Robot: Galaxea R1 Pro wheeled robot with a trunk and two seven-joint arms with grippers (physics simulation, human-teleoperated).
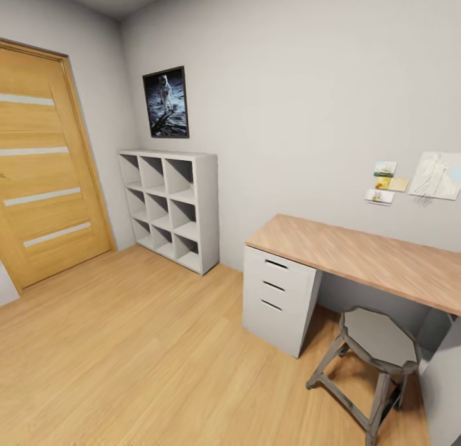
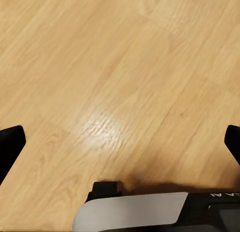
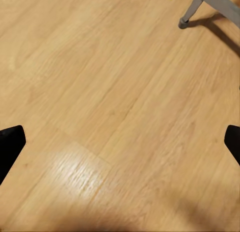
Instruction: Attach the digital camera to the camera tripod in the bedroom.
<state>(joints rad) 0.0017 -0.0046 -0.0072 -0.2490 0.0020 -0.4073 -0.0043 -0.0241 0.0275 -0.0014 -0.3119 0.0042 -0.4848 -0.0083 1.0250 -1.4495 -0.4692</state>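
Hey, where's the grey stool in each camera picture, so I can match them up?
Head view: the stool stands at lower right, in front of the desk.
Right wrist view: one grey stool leg with its foot on the floor, near an edge of the picture.
Left wrist view: not in it.
Shared landmark: the light wood floor, under both open end effectors.

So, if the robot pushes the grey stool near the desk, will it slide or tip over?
The stool probably slides rather than rolls: its legs end in plain feet on smooth wood floor. A push high at the seat might tip it, since the legs look tall and narrow. Its braced frame suggests it is stiff.
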